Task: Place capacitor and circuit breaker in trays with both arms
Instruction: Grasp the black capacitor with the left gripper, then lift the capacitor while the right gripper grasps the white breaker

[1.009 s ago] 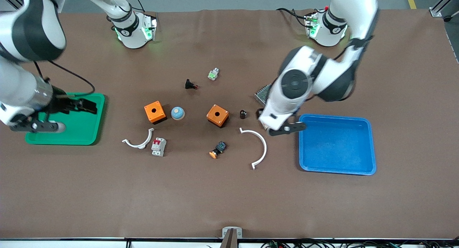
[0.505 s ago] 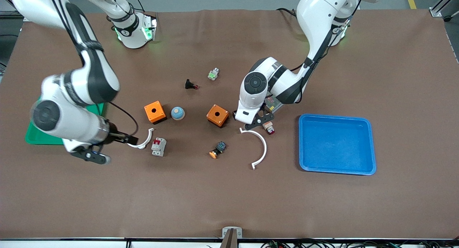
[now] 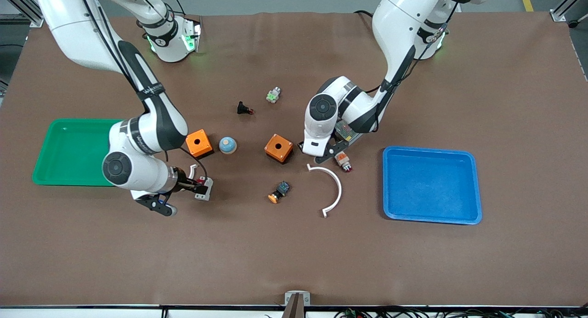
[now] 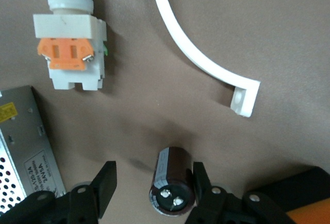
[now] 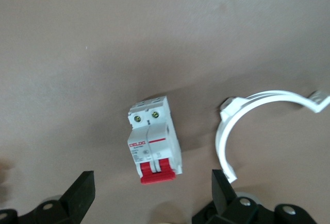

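Brown worktop [image 3: 294, 253]: circuit breaker [image 5: 153, 139] lies flat below and ahead of the wide-open right claw [image 5: 149, 195], untouched. Capacitor [image 4: 171, 182] stands between the open left claw's [image 4: 152, 183] fingers, beside one finger, ungripped.

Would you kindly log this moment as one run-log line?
left gripper: open, over capacitor | right gripper: open, over circuit breaker | green tray, blue tray: hold neither part
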Robot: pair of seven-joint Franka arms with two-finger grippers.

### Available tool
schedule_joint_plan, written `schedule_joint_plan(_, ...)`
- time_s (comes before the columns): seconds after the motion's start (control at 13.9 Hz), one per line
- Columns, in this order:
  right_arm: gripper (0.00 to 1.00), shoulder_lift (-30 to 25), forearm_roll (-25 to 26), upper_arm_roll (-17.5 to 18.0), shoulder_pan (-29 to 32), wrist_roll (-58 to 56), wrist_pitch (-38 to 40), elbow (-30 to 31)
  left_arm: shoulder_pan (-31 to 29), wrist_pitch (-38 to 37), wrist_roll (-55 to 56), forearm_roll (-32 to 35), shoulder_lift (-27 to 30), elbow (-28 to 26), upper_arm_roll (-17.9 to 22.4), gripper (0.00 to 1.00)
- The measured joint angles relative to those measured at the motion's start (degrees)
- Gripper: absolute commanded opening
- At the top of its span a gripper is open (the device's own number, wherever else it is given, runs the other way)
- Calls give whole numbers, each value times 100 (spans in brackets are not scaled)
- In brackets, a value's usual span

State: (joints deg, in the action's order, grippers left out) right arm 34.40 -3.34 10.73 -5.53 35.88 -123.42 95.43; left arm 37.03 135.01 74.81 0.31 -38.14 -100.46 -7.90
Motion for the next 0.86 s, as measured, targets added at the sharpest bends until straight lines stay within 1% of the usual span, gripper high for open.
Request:
schedule_joint_plan(0.07,99,48,0,0,-53,17,-127,60,19,9,44,0,-19,0,0,58)
schedule_joint_plan(0.14,92,86,0,0,-103,20,-308,148,35,16,72,0,-30,0,0,53)
schedule_joint_plan(0.22,73,112,1,-1,-146,20,-492,259,45,24,82,0,-35,0,0,42)
schedule_joint_plan(0.29,50,135,17,-1,-178,18,-621,354,47,27,82,0,-36,0,0,26)
schedule_joint_plan(0.36,36,160,55,-2,-198,12,-668,407,47,34,83,0,-36,1,1,13)
schedule_joint_plan(0.43,25,173,144,-4,-202,12,-669,429,46,49,83,0,-34,7,4,1)
schedule_joint_plan(0.58,8,163,297,-25,-200,6,-652,426,28,80,96,0,12,60,41,0)
schedule_joint_plan(0.65,3,133,400,-26,-200,5,-598,417,-8,66,115,0,105,97,86,0)
schedule_joint_plan(0.72,3,111,535,-29,-199,-26,-618,415,-91,-22,122,0,258,131,117,0)
schedule_joint_plan(0.86,1,86,708,-69,-172,-222,-597,395,-371,-422,121,0,722,151,148,0)
